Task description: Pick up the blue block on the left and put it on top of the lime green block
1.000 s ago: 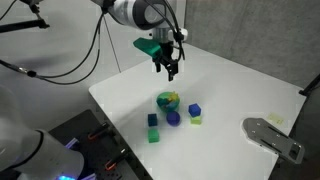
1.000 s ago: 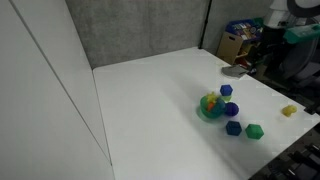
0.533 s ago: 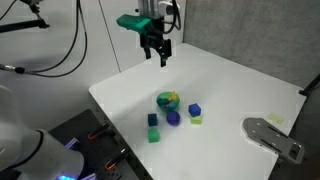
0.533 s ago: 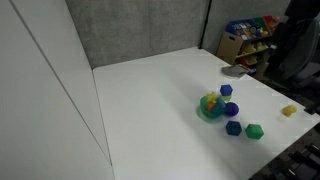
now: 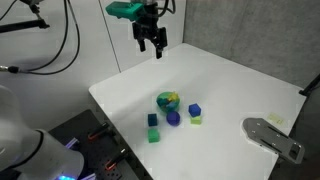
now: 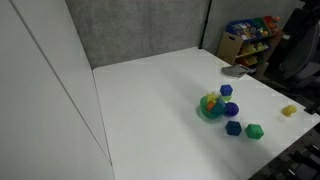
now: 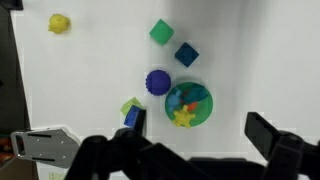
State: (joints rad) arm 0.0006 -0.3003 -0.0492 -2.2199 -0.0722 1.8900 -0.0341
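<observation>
The gripper hangs high with its jaws spread and nothing between them. In the wrist view its two dark fingers stand wide apart at the bottom edge, with white surface and part of the green bowl between them. In an exterior view it points down from a teal-green wrist mount, over the far-left edge of the table and well clear of everything on it. The arm reaches in from the top of that picture and cables trail off behind it.

Below and well apart from the gripper lies the cluster. The blue block sits on top of the lime green block. The wrist view shows the two pressed together, blue on lime. Just beside them are a rounded blue-violet piece and a green-and-blue bowl that holds something yellow. On the other side of the violet piece, a dark blue block and a darker green block lie nearer the table's front-left edge.

Room is plentiful — the whole far half of the white top is open, and so is the stretch between the cluster and the grey tool near the front-right edge. A small yellow piece lies just beside that tool. The blue block's top and sides are free; the lime green block is under it.
</observation>
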